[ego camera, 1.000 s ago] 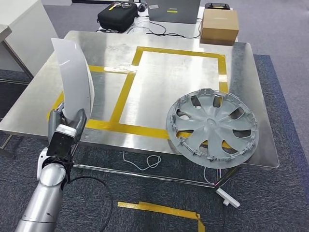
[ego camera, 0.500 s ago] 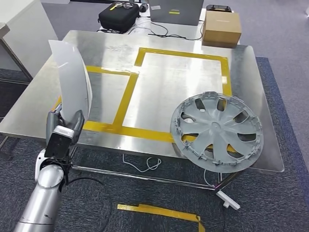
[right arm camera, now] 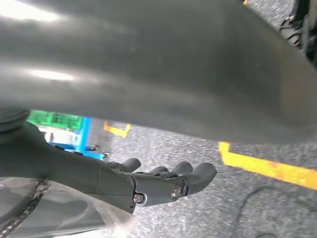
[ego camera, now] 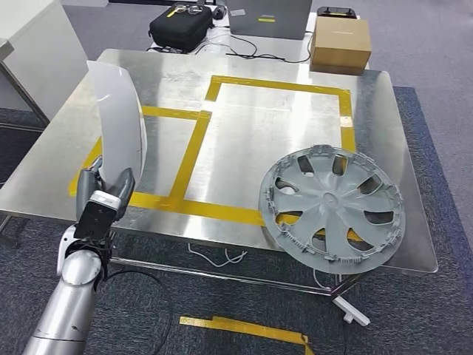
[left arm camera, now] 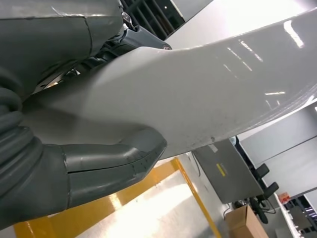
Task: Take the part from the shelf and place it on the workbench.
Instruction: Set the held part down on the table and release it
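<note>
The left hand (ego camera: 103, 194) grips the white curved part's (ego camera: 120, 126) lower end, fingers (left arm camera: 112, 161) partly hidden behind it, upright over the bench's (ego camera: 251, 140) near-left edge. The right hand (right arm camera: 164, 183) hangs empty above the floor, fingers loosely extended, a blurred dark surface hiding its surroundings.

My left hand (ego camera: 106, 194) grips curved white panel (ego camera: 120, 126), upright at metal table's (ego camera: 245, 140) near-left edge. I see grey hubcap (ego camera: 332, 204) flat at near-right corner.
</note>
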Available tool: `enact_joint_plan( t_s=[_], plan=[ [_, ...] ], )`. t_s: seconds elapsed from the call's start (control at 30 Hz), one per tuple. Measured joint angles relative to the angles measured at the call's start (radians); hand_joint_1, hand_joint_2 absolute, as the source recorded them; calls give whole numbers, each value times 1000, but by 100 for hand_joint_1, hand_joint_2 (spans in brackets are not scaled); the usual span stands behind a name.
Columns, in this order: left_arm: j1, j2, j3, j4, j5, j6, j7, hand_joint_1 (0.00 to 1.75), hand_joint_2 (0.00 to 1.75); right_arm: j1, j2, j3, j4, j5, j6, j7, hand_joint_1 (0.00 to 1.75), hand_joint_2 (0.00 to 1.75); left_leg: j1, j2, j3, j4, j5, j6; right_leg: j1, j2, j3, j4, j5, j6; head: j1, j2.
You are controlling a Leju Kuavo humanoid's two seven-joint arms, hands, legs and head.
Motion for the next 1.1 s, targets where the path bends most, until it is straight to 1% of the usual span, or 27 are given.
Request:
enact_joint_plan(
  t_s=[0.03,0.07,0.13,0.17,0.2,0.23,0.27,0.3,0.33,0.37,0.4,0.47,0.53,0.57,0.63,0.67,0.7,0.73,0.77,0.8,0.83,0.87,0.9,1.0,1.03,1.07,1.1],
  plan=[
    [-1,0,0,0,-4,1,0,175,175,0,1,0,0,0,0,3,0,0,0,0,-7,22,-14,-6,-3,0,6,-4,-1,-5,-2,0],
    [-1,0,0,1,-9,3,0,175,175,0,2,1,0,0,1,5,0,0,2,1,-26,66,-37,-12,-6,-1,12,-7,-2,-10,-4,0],
    [2,0,0,4,-21,7,1,175,175,-1,2,1,0,0,1,7,0,0,7,1,-94,202,-92,-20,-6,-2,21,-7,-9,-16,-7,0],
    [6,0,0,7,-28,10,2,175,175,-1,3,1,0,0,2,6,0,0,9,1,-126,259,-106,-23,-6,-1,25,-7,-12,-16,-7,0],
    [10,0,-1,11,-36,15,4,175,175,0,3,1,0,1,2,5,0,0,11,1,-144,285,-101,-24,-6,-1,30,-7,-16,-16,-7,0],
    [12,0,-1,15,-48,22,7,175,175,0,3,1,0,1,3,5,0,0,12,2,-144,269,-73,-25,-6,0,36,-6,-21,-15,-7,0],
    [12,1,-1,19,-62,30,10,175,175,0,5,1,0,1,4,5,0,0,13,2,-126,216,-29,-24,-6,1,43,-6,-25,-13,-7,0],
    [11,1,-1,23,-80,40,15,175,175,1,6,1,0,2,5,6,0,0,14,2,-100,147,14,-22,-6,2,50,-6,-30,-9,-7,0],
    [8,2,-2,28,-100,52,20,175,175,0,8,1,0,2,6,7,0,0,12,2,-76,85,43,-20,-4,2,54,-4,-35,-5,-7,0],
    [5,2,-3,33,-124,64,27,175,175,0,9,1,0,3,7,7,0,0,11,2,-58,42,56,-16,-3,3,55,-3,-38,0,-6,0],
    [1,3,-6,40,-153,76,34,175,175,-1,10,2,0,4,7,6,0,0,9,1,-51,21,55,-12,-2,2,53,-3,-40,5,-6,0],
    [-8,8,-13,59,-223,94,53,175,175,-2,10,2,0,8,9,5,0,0,8,-1,-49,12,48,-1,-2,1,49,-4,-43,15,-6,0],
    [-29,15,-26,91,-305,103,77,175,175,-3,11,3,0,12,9,5,0,0,11,-2,-46,6,49,11,-3,-1,38,16,-61,24,-4,0],
    [-43,18,-36,112,-344,106,90,175,175,-3,11,3,0,14,10,5,0,0,13,-2,-44,4,49,17,-3,-1,18,53,-82,28,-1,0],
    [-72,23,-59,161,-411,114,114,175,175,-4,12,4,1,19,12,4,0,0,12,-1,-44,3,48,24,-3,0,-56,189,-136,32,2,0],
    [-86,25,-70,190,-443,118,130,175,175,-3,12,4,1,21,13,3,0,0,11,-1,-44,3,48,25,-3,0,-95,255,-153,33,2,0],
    [-101,27,-80,219,-474,123,146,175,175,-3,13,4,1,23,15,3,0,0,9,-1,-44,4,47,26,-3,0,-123,293,-153,33,2,0],
    [-117,28,-91,249,-505,130,164,175,175,-2,14,4,1,25,16,4,0,0,8,-1,-43,4,46,27,-3,0,-131,289,-134,32,2,0],
    [-133,30,-101,279,-535,139,180,175,175,-2,14,5,2,27,16,6,0,0,8,-2,-42,4,46,26,-3,-1,-118,245,-97,29,2,0],
    [-152,31,-110,307,-561,148,195,175,175,-2,14,6,2,29,16,7,0,0,7,-3,-40,4,45,25,-2,-1,-89,173,-54,24,3,0],
    [-173,32,-118,336,-586,158,209,175,175,-3,14,7,2,31,17,9,0,0,5,-3,-40,5,44,22,-1,-1,-57,101,-23,20,3,0],
    [-194,34,-125,364,-605,167,219,175,175,-4,14,9,2,33,17,7,0,0,4,-4,-41,6,43,18,1,-1,-32,47,-3,16,2,0],
    [-213,36,-132,394,-621,175,227,175,175,-5,14,10,2,37,18,5,0,0,3,-4,-42,6,43,14,3,-1,-16,16,4,13,2,0],
    [-258,40,-144,470,-647,193,239,175,175,-3,17,12,2,44,22,2,0,0,3,-3,-42,8,41,-2,2,2,-10,6,5,2,1,0],
    [-273,41,-146,494,-655,196,245,175,175,-2,19,13,2,47,23,4,0,0,4,-2,-48,22,29,-8,0,2,-8,3,7,-3,-1,0],
    [-289,42,-149,521,-664,198,251,175,175,-2,21,14,2,49,23,5,0,0,5,-2,-61,54,9,-14,-2,1,-6,0,9,-9,-2,0],
    [-306,43,-153,550,-672,198,257,175,175,-3,22,17,2,53,24,7,0,0,8,-1,-83,105,-21,-19,-4,0,-5,-1,10,-12,-4,0]
  ],
)
